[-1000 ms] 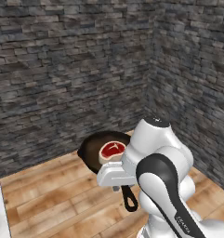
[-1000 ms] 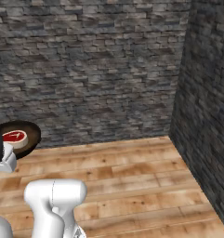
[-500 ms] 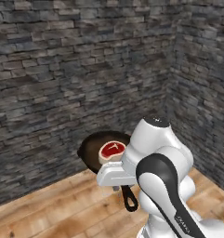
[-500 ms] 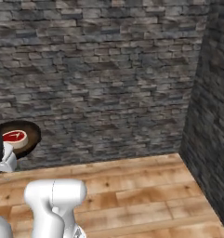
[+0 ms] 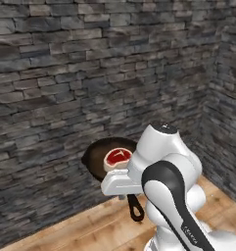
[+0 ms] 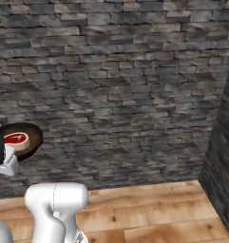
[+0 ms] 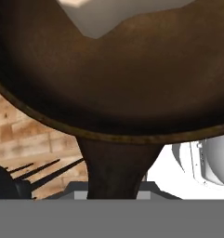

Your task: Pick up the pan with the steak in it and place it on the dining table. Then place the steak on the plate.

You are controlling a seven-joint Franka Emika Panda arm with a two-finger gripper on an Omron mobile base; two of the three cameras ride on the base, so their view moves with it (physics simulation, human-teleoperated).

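Carrying the pan (image 5: pixel 102 159) aloft before a dark stone wall (image 5: pixel 65 73), with the steak (image 5: pixel 117 158) inside it.

Left base view, from left to right: the stone wall fills the background above a wooden floor (image 5: pixel 90 230); the round black-brown pan hangs in the air well above that floor, roughly level; the red steak with its pale fat rim lies in the pan's right half; the pan's short black handle (image 5: pixel 134 208) with its loop hole runs down beneath the white arm (image 5: pixel 168 171). Right base view: pan (image 6: pixel 33 137) and steak (image 6: pixel 17 140) sit at the far left edge, beside the arm. Hand view: the pan's brown bowl (image 7: pixel 113 69) spans the top, its handle (image 7: pixel 114 167) descends into the gripper (image 7: pixel 114 193), whose jaws are clenched on that handle; a pale edge of the steak (image 7: pixel 99 18) shows above.
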